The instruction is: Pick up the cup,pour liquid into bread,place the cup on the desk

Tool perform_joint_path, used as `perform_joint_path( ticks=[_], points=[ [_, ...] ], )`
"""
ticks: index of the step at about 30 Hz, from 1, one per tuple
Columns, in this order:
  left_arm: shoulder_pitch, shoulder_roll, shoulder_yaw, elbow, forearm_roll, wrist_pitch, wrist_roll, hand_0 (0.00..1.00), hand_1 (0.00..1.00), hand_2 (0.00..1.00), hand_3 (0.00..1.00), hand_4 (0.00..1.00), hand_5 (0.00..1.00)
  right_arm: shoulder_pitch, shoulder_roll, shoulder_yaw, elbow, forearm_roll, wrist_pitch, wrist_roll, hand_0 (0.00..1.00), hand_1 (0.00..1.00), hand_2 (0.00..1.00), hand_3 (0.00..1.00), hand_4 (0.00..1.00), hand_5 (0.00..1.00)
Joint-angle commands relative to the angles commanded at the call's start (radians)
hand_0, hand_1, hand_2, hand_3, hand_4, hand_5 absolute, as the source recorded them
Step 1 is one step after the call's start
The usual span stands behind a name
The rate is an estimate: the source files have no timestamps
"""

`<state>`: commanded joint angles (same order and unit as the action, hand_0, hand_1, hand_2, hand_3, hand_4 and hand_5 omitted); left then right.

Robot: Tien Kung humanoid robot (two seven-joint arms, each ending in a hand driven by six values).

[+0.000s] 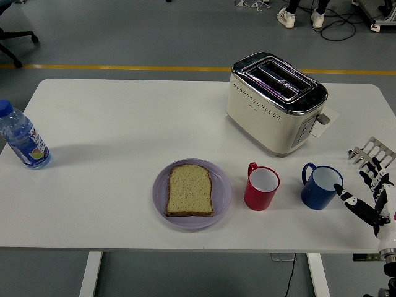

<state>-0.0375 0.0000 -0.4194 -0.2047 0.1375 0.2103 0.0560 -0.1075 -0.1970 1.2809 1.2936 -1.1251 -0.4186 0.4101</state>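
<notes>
A blue cup (321,186) stands upright near the table's front right, handle to its left. A red cup (261,187) stands just left of it, also upright. One slice of bread (190,190) lies flat on a lilac plate (221,203) left of the red cup. My right hand (365,185) is at the right edge, just right of the blue cup, fingers spread and holding nothing. Its thumb (352,203) points toward the blue cup, close to the cup's right side. The left hand is out of view.
A cream toaster (274,103) stands behind the cups, with a paper slip (325,117) at its right side. A water bottle (21,137) stands at the table's left edge. Someone's feet (301,16) show on the floor beyond the table.
</notes>
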Motion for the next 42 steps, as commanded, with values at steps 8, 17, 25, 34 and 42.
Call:
perform_joint_path(
  ticks=[8, 17, 25, 34, 42],
  points=[
    [-0.004, 0.000, -0.005, 0.001, 0.002, 0.000, 0.000, 0.645, 0.668, 0.694, 0.527, 0.247, 0.852, 0.021, 0.012, -0.035, -0.041, 0.012, -0.001, 0.015, 0.924, 0.860, 0.951, 0.998, 0.993, 0.110],
    [-0.003, 0.000, -0.008, 0.002, 0.006, 0.000, 0.001, 0.644, 0.669, 0.692, 0.527, 0.247, 0.853, 0.056, 0.022, -0.076, -0.099, 0.011, 0.002, 0.015, 0.929, 0.865, 0.949, 0.998, 0.994, 0.114],
    [0.000, 0.000, -0.015, 0.004, 0.007, 0.001, 0.001, 0.644, 0.668, 0.693, 0.527, 0.247, 0.855, 0.082, 0.031, -0.098, -0.141, 0.026, -0.009, 0.018, 0.933, 0.869, 0.953, 0.998, 0.993, 0.106],
    [0.002, 0.000, -0.013, 0.004, 0.006, 0.001, 0.001, 0.644, 0.668, 0.693, 0.527, 0.245, 0.855, 0.126, 0.053, -0.119, -0.196, 0.043, -0.012, 0.024, 0.932, 0.867, 0.952, 0.998, 0.998, 0.109],
    [0.002, 0.000, -0.014, 0.003, 0.004, 0.001, 0.001, 0.644, 0.668, 0.694, 0.526, 0.243, 0.853, 0.160, 0.066, -0.142, -0.240, 0.070, -0.015, 0.027, 0.931, 0.866, 0.951, 0.998, 0.998, 0.111]
  ],
)
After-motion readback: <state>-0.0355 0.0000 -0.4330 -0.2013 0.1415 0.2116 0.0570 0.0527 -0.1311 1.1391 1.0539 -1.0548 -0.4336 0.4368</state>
